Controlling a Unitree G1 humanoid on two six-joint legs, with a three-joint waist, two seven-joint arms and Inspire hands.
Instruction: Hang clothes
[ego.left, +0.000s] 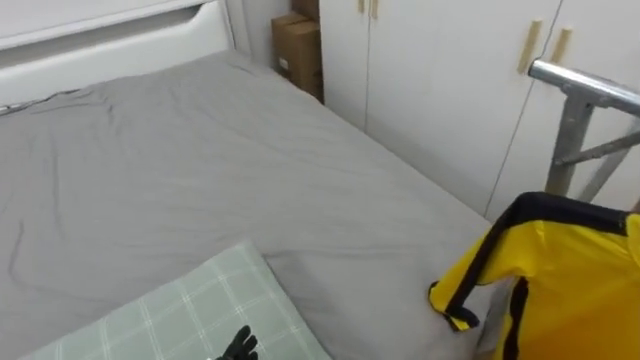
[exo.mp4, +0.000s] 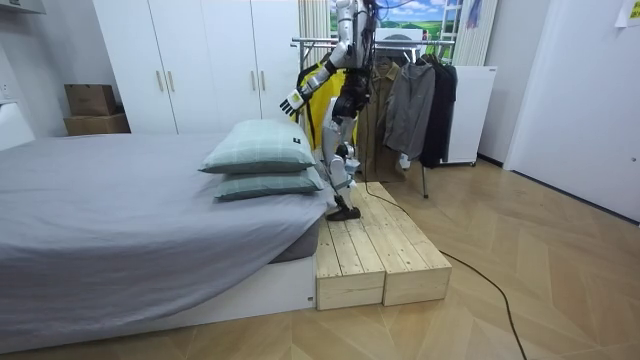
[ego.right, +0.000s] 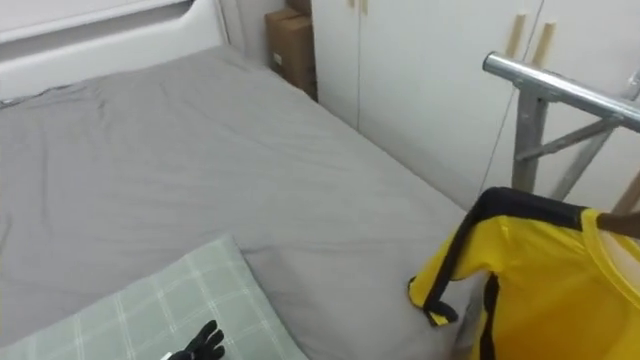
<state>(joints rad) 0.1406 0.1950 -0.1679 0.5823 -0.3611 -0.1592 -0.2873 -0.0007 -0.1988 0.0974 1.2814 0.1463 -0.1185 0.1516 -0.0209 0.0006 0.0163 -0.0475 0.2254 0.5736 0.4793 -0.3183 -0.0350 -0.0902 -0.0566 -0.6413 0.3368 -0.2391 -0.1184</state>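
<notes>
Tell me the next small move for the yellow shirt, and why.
Probably leave the yellow shirt at the metal rack bar and turn left, toward the bed. Its shoulder sits below the bar, and whether it is hooked on I cannot tell. The left hand is open above the green pillow.

No readable text, labels or numbers

You are working in a home bedroom: a wide bed with a grey sheet (exo.mp4: 120, 200) and pale green checked pillows (exo.mp4: 258, 150) stands by tall white wardrobes with light wooden handles (exo.mp4: 200, 60), near a silver metal clothes rail (ego.left: 585, 90) hung with dark garments (exo.mp4: 420, 100).
</notes>
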